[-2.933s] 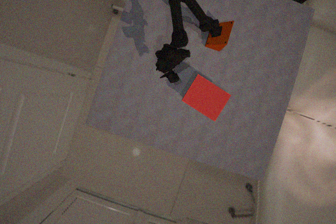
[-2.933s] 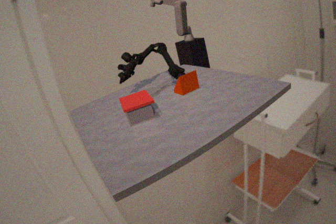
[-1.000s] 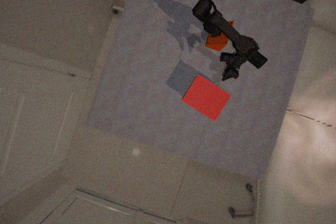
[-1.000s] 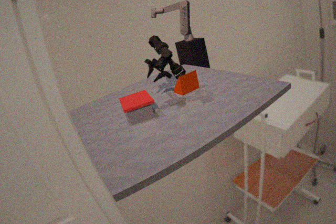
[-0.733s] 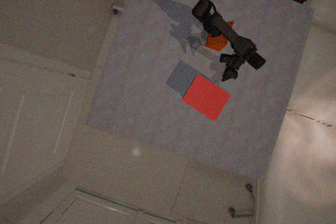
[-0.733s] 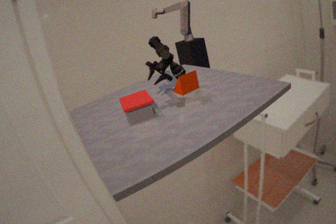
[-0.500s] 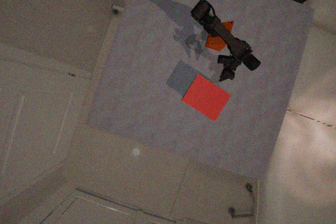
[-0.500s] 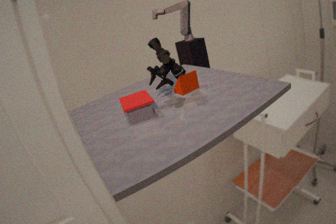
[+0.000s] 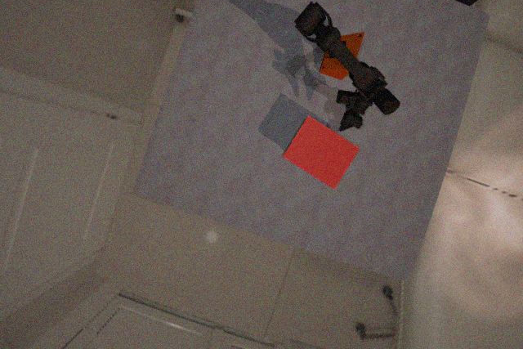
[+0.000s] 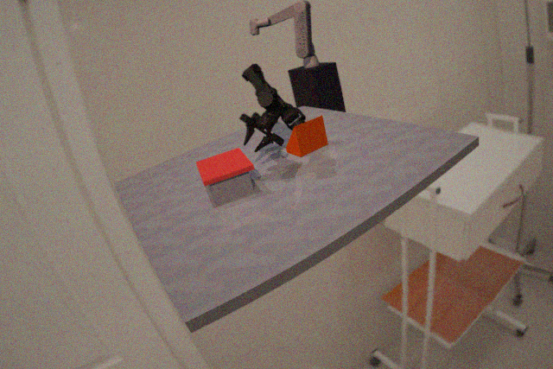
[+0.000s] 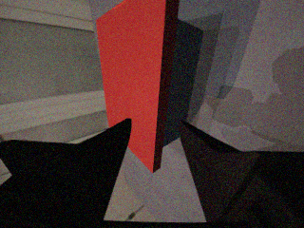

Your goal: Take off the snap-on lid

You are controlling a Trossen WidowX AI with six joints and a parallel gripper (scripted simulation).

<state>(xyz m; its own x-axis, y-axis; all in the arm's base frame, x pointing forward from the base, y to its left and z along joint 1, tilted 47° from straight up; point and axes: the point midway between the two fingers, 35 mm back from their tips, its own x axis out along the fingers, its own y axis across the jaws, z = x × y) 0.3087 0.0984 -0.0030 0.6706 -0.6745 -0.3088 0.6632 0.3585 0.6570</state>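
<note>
Lid (image 9: 321,152) (image 10: 225,165) (image 11: 133,71): red, on the box (image 10: 232,189) (image 11: 182,83), its rim overhanging the walls slightly. Box stands on the table (image 9: 228,159) (image 10: 285,222), well in from every edge; open surface between it and the near edge. Gripper (image 9: 342,114) (image 10: 251,147) (image 11: 155,123) beside the box, off the lid; fingers apart, nothing between them. Orange wedge (image 9: 354,45) (image 10: 312,136) near the arm (image 9: 344,55) (image 10: 266,96), apart from the box. Count: one lid, one box, one wedge, one dark arm on the table.

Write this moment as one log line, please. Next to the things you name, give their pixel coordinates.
gripper (image 9: 342,127) (image 10: 251,147) (image 11: 155,123): open, beside box | red lid (image 9: 321,152) (image 10: 225,165) (image 11: 130,66): on grey box (image 10: 231,189) | lid removal: not done
</note>
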